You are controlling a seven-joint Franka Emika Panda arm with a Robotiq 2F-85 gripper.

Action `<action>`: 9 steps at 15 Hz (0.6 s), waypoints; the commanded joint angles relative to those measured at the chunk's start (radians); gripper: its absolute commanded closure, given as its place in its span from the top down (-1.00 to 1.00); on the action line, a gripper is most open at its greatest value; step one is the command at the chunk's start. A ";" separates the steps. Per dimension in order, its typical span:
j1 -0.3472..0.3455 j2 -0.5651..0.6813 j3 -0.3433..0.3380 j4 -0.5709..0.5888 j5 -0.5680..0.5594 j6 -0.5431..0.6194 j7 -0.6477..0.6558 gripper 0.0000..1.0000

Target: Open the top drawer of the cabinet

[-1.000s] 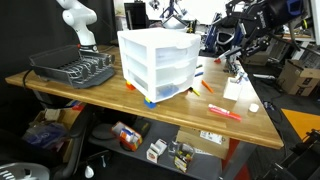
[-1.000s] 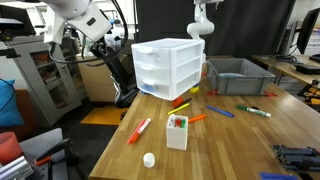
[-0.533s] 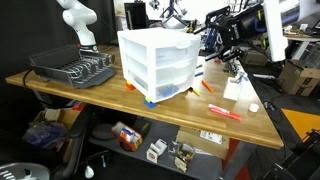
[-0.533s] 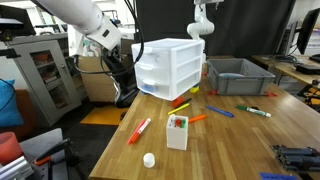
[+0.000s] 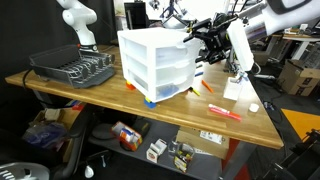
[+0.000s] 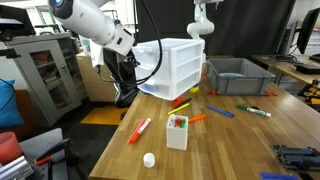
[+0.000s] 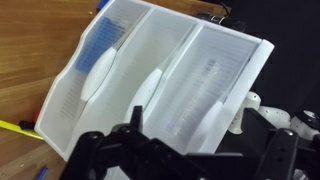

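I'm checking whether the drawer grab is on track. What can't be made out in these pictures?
Top drawer handle: the arm covers that edge of the cabinet in an exterior view.
Gripper: small and dark against clutter in an exterior view, so open or shut is unclear. The wrist view shows the fingertips just above the bottom edge.
Drawer contents: frosted fronts blur them in the wrist view.

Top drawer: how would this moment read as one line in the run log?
phase: pre-grasp | gripper: open, facing cabinet front | top drawer: shut | grasp: none yet
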 commanded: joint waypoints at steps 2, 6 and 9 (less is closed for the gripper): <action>-0.007 0.049 -0.025 0.068 0.259 0.042 -0.262 1.00; -0.021 0.032 -0.104 0.086 0.134 0.043 -0.144 1.00; -0.027 0.031 -0.110 0.072 0.130 0.005 -0.168 1.00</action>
